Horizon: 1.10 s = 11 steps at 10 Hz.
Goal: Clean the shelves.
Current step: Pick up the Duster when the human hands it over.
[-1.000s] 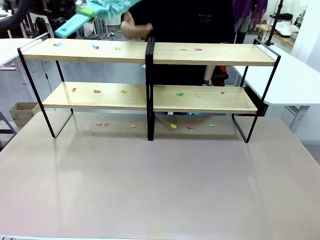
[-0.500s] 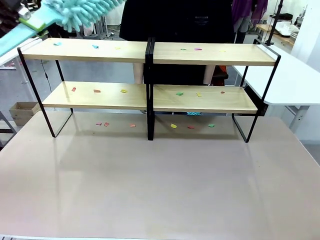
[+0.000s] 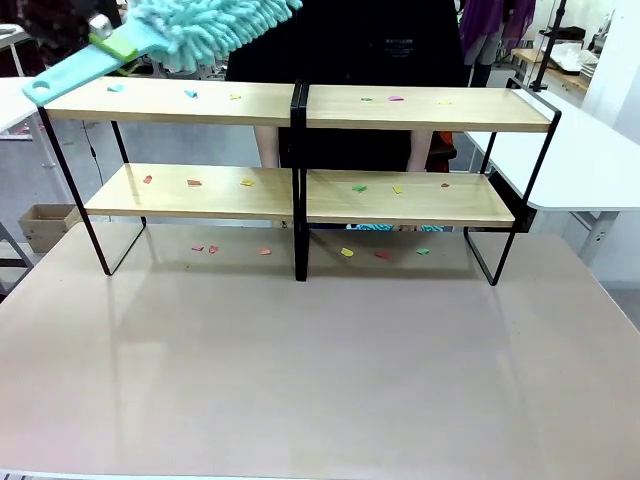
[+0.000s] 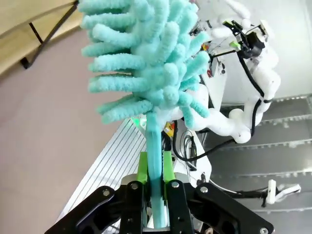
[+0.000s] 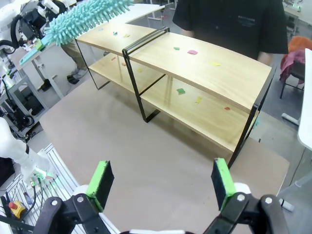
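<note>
Teal duster, handle pinched in left jaws above the left end of the shelves, may fling scraps or clip the frame if swung fast; right jaws spread.

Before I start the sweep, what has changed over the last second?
The fluffy turquoise microfibre duster, clamped by its flat handle in the left gripper, swung left, then partly back above the left top board of the two-tier wooden shelves. The person withdrew the hand near its head. Shelves and coloured paper scraps stayed put.
</note>
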Each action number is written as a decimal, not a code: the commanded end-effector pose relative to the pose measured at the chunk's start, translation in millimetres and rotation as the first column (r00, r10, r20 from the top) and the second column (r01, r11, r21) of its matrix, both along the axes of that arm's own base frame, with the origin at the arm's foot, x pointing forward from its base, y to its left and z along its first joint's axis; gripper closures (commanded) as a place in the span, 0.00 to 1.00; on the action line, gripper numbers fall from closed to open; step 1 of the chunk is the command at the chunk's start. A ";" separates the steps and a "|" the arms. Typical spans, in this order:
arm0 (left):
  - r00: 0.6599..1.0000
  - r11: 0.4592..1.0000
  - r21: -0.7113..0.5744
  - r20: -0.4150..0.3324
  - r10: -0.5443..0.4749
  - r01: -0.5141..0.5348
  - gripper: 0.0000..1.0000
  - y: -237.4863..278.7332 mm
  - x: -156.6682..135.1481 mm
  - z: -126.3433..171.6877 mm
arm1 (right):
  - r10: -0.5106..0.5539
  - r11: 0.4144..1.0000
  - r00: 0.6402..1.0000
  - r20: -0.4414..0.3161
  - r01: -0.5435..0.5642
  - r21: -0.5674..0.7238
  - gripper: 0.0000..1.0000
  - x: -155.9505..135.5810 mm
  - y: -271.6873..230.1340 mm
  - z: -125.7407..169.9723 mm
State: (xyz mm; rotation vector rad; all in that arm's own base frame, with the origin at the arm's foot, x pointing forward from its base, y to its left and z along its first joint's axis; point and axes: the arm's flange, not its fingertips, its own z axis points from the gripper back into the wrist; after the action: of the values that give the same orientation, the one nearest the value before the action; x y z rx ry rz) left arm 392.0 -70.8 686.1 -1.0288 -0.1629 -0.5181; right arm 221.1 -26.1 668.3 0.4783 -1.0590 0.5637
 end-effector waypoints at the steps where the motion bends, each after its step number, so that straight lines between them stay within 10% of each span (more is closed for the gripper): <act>1: 0.990 0.985 0.107 0.000 0.139 -0.139 0.87 -33.7 17.6 19.5 | -0.004 1.000 1.000 -0.006 0.004 0.000 0.00 -0.3 -1.1 -0.5; 3: 0.956 0.922 0.253 0.076 0.282 -0.292 0.87 -51.5 28.1 19.0 | -0.004 1.000 1.000 -0.006 0.004 0.000 0.00 -0.3 -1.1 -0.5; 6: 0.956 0.885 0.375 0.207 0.210 -0.276 0.87 -52.6 32.1 -1.4 | -0.004 1.000 1.000 -0.006 0.004 0.000 0.00 -0.3 -1.1 -0.5; 11: 0.961 0.890 0.373 0.183 0.207 -0.263 0.87 -57.3 36.6 -1.5 | -0.004 1.000 1.000 -0.006 0.004 0.000 0.00 -0.3 -1.1 -0.5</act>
State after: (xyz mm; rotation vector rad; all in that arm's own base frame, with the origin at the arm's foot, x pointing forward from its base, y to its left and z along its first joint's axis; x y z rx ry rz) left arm 429.7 -130.5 680.4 -0.5709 -0.2975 -0.3832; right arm 221.1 -26.1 668.2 0.4783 -1.0588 0.5637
